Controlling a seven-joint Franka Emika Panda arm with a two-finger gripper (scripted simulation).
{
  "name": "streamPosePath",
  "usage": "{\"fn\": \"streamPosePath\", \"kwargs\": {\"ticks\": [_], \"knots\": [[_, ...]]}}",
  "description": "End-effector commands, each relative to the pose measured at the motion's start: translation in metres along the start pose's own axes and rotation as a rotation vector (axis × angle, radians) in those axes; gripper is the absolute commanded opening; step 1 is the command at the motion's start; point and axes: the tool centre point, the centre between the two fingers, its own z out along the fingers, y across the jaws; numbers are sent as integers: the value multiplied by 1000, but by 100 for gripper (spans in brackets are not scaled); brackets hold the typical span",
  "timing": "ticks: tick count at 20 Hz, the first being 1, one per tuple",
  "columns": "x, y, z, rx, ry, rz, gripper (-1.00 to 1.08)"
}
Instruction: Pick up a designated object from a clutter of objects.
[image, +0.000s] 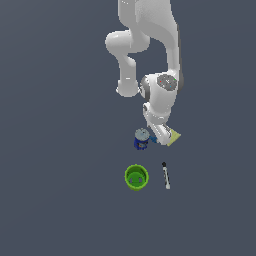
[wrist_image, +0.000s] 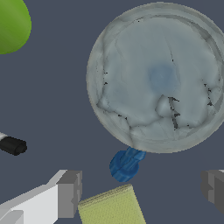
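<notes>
The designated object (wrist_image: 125, 164) is a tiny bright-blue piece lying on the floor right beside the dark-blue, grey-topped can (wrist_image: 159, 76). In the exterior view it is a small blue speck (image: 153, 139) between the can (image: 141, 138) and the hand. My gripper (wrist_image: 142, 192) is open, its two grey fingers (wrist_image: 70, 192) set wide apart. The blue piece lies just ahead of the gap between them, touching neither finger. In the exterior view the gripper (image: 159, 135) hangs low over the clutter, partly covering the pale-yellow square (image: 174, 136).
The pale-yellow square (wrist_image: 111, 206) lies between the fingers, close to the blue piece. A green cup (image: 136, 177) and a black-and-white pen (image: 165, 175) sit nearer the front of the exterior view. The pen's black end (wrist_image: 13, 145) and the cup's rim (wrist_image: 11, 24) show in the wrist view.
</notes>
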Motion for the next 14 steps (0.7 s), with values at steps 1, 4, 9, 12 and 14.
{"fn": "streamPosePath", "kwargs": {"ticks": [1, 4, 9, 12, 14], "knots": [[0, 0, 0, 0, 0, 0, 100], [0, 0, 2, 0, 0, 0, 100], [0, 1, 17, 0, 0, 1, 100], [0, 1, 31, 0, 0, 2, 100], [-1, 1, 39, 0, 0, 2, 100]]}}
